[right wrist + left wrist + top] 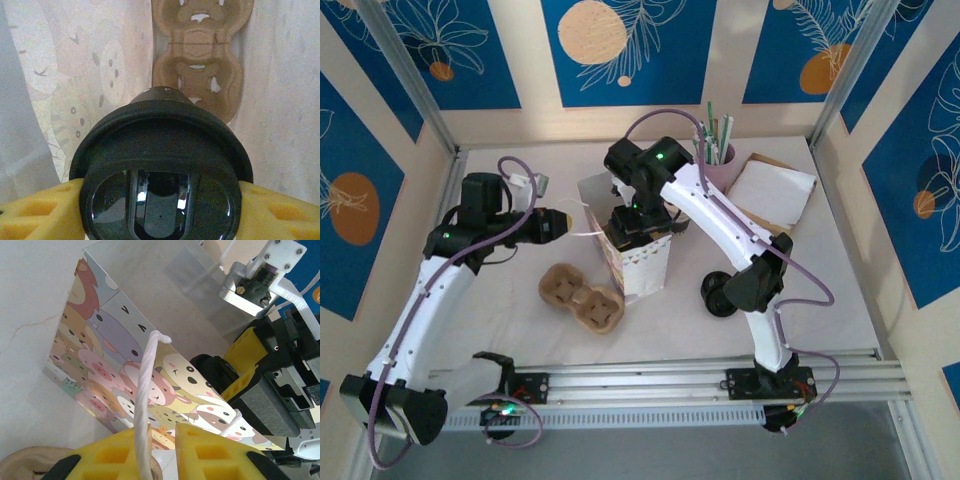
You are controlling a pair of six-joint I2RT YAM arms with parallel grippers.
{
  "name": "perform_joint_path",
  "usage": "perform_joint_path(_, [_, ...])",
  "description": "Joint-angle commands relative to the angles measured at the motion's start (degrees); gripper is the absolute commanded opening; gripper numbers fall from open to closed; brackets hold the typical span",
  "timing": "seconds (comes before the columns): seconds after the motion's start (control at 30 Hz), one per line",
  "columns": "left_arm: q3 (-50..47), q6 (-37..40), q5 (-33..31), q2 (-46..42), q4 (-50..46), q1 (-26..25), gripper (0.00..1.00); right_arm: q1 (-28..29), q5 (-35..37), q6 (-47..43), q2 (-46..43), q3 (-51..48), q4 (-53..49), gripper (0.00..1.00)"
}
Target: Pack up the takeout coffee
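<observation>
White table [820,290] is occupied by a bag [645,270]; at its mouth the glossy black-lidded coffee [160,150] is clamped by the right gripper [160,215], the handle [145,390] by the left gripper [162,452].

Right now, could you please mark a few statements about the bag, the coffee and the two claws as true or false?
1. The left claw is shut on the white cord handle of the bag. True.
2. The right claw is empty. False: it grips the takeout coffee, with the black lid facing its camera.
3. The cardboard cup carrier sits inside the bag. False: it lies on the table beside the bag.
4. The bag stands upright with its mouth open. True.
</observation>
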Motion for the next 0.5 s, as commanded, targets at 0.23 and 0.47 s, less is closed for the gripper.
perform_joint_path(0.23, [-0.3,0.9,0.2,-1.0,-0.6,-0.5,0.2,-0.4,1.4,0.4,0.1,-1.2,-9.1,0.58])
perform_joint_path(0.47, [-0.3,1.0,0.1,-1.0,-0.6,-0.5,0.19,-0.6,2.3,0.4,0.4,-0.6,-9.1,0.58])
